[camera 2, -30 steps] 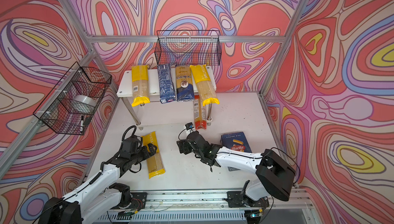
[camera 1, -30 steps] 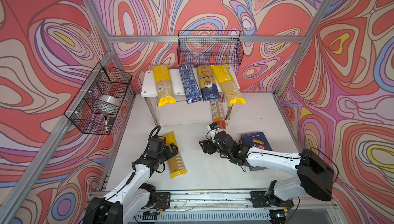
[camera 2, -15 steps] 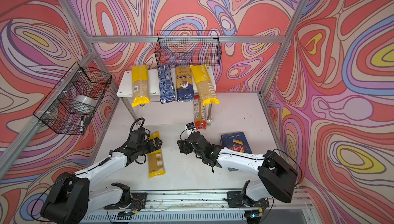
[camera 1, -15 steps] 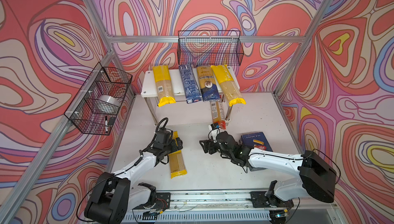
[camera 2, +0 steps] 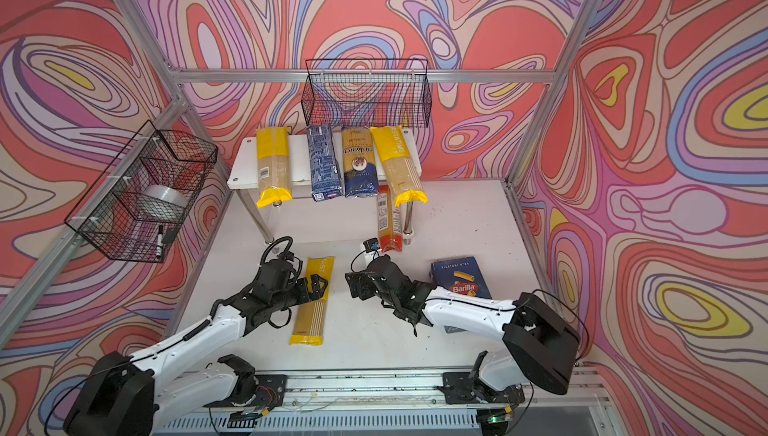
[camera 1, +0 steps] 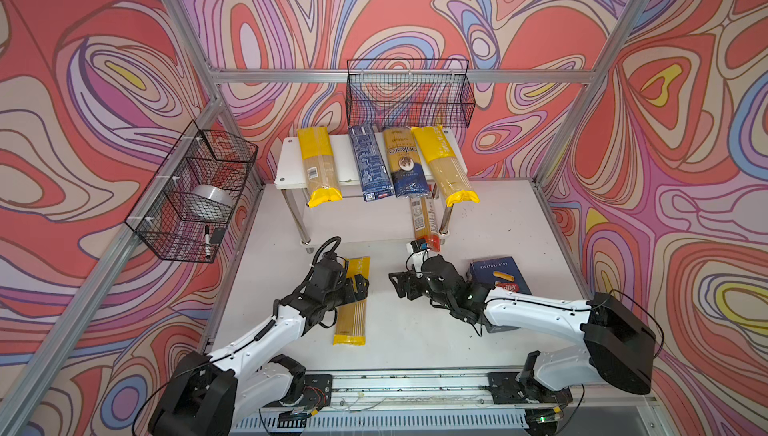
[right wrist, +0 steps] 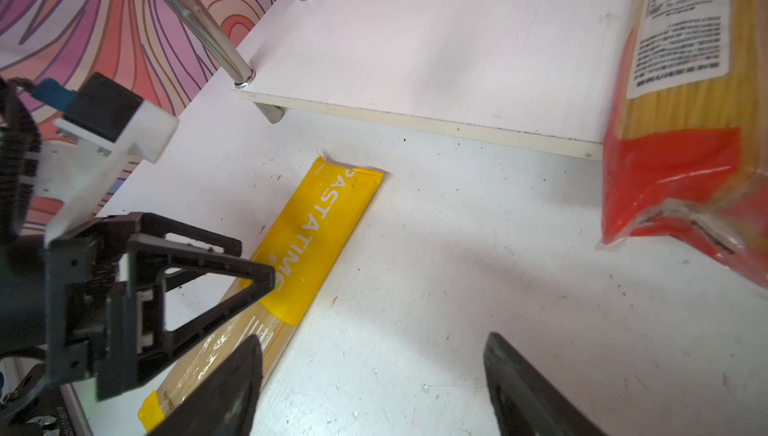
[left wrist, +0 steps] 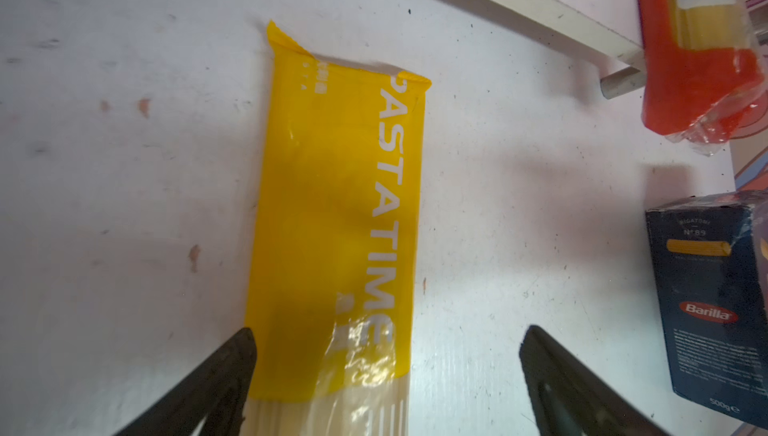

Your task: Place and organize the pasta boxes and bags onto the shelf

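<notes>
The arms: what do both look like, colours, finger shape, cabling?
The left arm and right arm have white link shells, black joints and black cables at the wrists. The left gripper and right gripper are black with triangular open-frame fingers; white brackets carry black cameras with blue plugs.

You can read "PASTA TIME" in white along the near yellow packet [left wrist: 332, 226]. The dark blue box [left wrist: 715, 309] to its right says "Barilla", "RIGATONI" and "N°89" (plus "500g" at one corner). "ankara" marks the blue-and-gold packet [camera 1: 405, 164] on the shelf [camera 1: 286, 166].

White arm links [camera 1: 266, 330]; black joints [camera 1: 619, 346], cables [camera 1: 321, 245]
</notes>
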`<state>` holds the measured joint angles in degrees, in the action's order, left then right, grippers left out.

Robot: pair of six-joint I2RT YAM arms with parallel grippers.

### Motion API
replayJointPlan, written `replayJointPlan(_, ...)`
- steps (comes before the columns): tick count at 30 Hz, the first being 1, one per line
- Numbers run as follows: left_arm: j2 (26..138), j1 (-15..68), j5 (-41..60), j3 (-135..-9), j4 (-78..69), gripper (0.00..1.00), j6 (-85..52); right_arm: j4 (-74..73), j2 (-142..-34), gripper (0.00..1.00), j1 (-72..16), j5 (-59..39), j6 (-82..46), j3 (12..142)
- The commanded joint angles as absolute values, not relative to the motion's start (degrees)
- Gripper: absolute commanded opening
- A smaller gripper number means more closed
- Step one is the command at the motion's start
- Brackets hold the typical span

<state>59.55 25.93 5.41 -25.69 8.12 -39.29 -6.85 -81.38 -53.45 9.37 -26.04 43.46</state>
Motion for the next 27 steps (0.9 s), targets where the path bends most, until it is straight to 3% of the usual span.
replayJointPlan(1, 54.81, 26.18, 2.25, -25.73, 17.99, 1.00, -40.38, -7.42, -80.20, 0.86, -53.08, 9.11, -26.29, 42.67)
replayJointPlan(7, 53.82, 26.19, 5.18, -24.03, 20.21, 1.00, -40.67, -7.65, -80.55, 0.86, -52.95, 8.63, -26.47, 43.04)
replayJointPlan(14, 58.20, 26.64, 10.48, -22.12, 10.79, 1.00, -40.99, -7.56, -80.42, 0.86, -53.00, 8.91, -26.54, 42.87)
replayJointPlan(27, 69.61, 39.58, 8.93, -28.92, 4.60, 1.00, -40.18, -9.38, -78.07, 0.86, -52.43, 9.05, -27.20, 40.43)
